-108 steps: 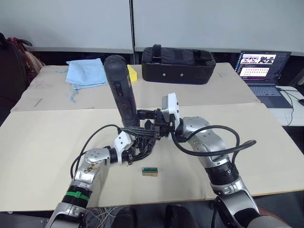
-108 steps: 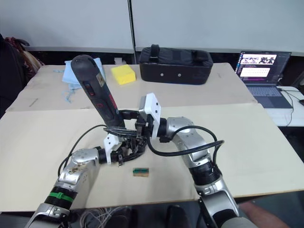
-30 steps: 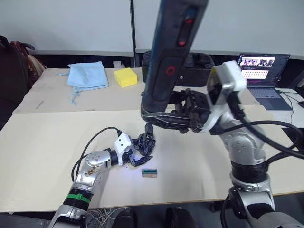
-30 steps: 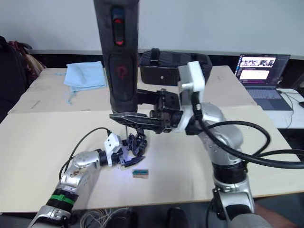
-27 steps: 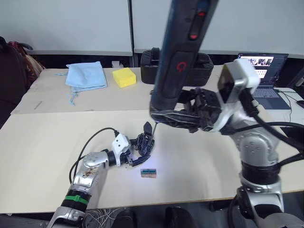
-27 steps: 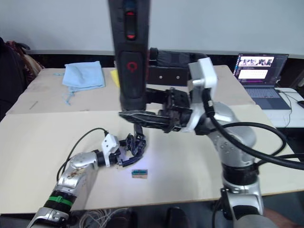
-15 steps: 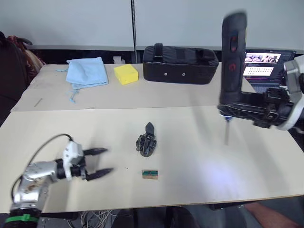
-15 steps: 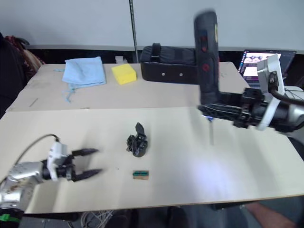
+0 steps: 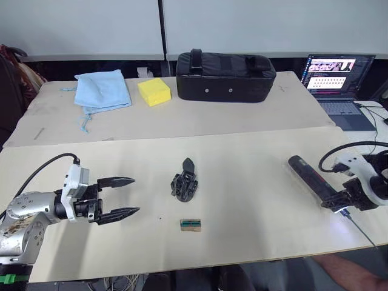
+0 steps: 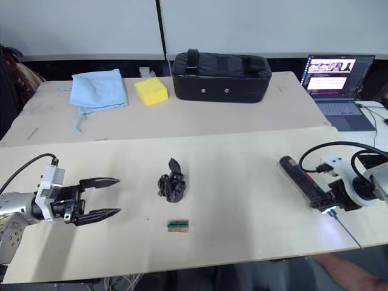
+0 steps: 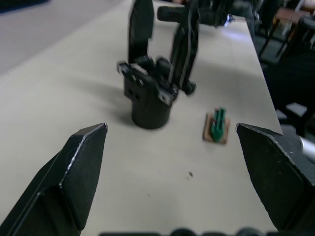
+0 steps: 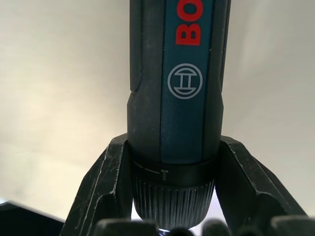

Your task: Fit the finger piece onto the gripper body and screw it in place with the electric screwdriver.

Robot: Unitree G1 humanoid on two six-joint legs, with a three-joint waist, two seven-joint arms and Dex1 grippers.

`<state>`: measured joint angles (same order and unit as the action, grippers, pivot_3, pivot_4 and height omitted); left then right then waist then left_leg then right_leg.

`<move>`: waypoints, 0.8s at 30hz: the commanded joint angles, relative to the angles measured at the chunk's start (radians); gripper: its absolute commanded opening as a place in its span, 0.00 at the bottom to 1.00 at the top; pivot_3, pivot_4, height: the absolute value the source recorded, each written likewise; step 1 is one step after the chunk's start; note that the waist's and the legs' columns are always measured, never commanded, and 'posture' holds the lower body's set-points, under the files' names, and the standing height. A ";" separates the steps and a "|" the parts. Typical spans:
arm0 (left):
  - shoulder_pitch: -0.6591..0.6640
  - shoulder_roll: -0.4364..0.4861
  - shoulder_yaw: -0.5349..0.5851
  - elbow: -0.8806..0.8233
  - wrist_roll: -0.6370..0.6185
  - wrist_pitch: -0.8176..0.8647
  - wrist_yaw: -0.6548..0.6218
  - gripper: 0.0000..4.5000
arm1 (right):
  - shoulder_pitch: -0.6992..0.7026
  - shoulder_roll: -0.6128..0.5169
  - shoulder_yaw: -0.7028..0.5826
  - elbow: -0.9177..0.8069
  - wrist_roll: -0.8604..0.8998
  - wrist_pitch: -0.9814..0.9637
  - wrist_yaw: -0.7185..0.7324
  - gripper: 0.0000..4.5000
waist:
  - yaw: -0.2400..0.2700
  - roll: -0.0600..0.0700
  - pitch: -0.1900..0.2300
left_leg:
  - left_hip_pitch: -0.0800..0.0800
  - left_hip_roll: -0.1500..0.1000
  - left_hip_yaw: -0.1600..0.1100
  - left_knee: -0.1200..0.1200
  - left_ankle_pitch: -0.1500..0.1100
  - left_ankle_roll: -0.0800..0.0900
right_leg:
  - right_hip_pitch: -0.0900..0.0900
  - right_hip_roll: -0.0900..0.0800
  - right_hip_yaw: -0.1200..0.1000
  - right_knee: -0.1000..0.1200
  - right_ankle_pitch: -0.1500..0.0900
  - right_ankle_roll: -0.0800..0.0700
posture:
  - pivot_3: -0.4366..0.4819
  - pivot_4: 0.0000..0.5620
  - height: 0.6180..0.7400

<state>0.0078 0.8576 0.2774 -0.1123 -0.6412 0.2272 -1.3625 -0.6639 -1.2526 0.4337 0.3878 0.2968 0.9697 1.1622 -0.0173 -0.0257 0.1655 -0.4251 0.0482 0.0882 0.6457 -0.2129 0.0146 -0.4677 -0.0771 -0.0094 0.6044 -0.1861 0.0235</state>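
While the finger piece cannot be told apart on the gripper body (image 9: 185, 182) mid-table, left gripper (image 9: 115, 197) spread wide beside it, right gripper (image 10: 327, 203) clamping the electric screwdriver (image 10: 301, 180) near the table's (image 9: 242, 157) right edge.

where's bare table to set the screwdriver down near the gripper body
The widest bare patch lies between the gripper body and the electric screwdriver in the right pincer. A narrower one separates the body from the open left pincer. Just in front of the body it is crowded by a small green block.
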 commanded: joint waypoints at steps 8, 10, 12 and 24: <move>0.073 0.044 0.091 -0.068 0.012 0.022 0.032 1.00 | -0.051 0.069 -0.066 0.144 -0.147 -0.139 0.071 0.65 | 0.004 0.000 0.000 | 0.001 0.002 0.000 0.011 0.000 0.000 | 0.002 0.000 -0.001 0.007 -0.004 -0.006 | 0.48 0.27 1.00; 0.070 0.048 0.104 -0.057 0.009 0.037 0.042 1.00 | -0.059 0.061 -0.101 0.153 -0.154 -0.159 0.066 0.80 | 0.004 0.000 0.000 | 0.001 0.002 0.000 0.015 0.000 0.000 | 0.004 0.000 -0.001 0.008 -0.003 -0.006 | 0.48 0.27 1.00; 0.063 0.049 0.120 -0.041 0.015 0.050 0.076 1.00 | -0.060 0.033 -0.136 0.125 -0.143 -0.151 0.092 0.95 | 0.004 0.000 0.000 | 0.001 0.001 0.000 0.015 0.000 0.000 | 0.004 -0.001 -0.001 0.008 -0.002 -0.006 | 0.48 0.27 1.00; 0.072 0.072 0.165 0.182 0.257 -0.248 0.175 1.00 | 0.188 0.147 -0.700 -0.242 0.159 -0.733 0.285 0.99 | -0.001 -0.003 -0.001 | 0.007 0.006 0.000 0.014 -0.002 -0.003 | 0.009 0.003 -0.002 0.007 -0.002 -0.006 | 0.48 0.27 1.00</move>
<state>0.0657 0.9334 0.4071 0.0526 -0.4123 0.0493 -1.1928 -0.4999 -1.1139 -0.1945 0.2051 0.4080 0.3362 1.4367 -0.0179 -0.0292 0.1647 -0.4166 0.0536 0.0879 0.6600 -0.2149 0.0110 -0.4567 -0.0742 -0.0121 0.6118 -0.1865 0.0197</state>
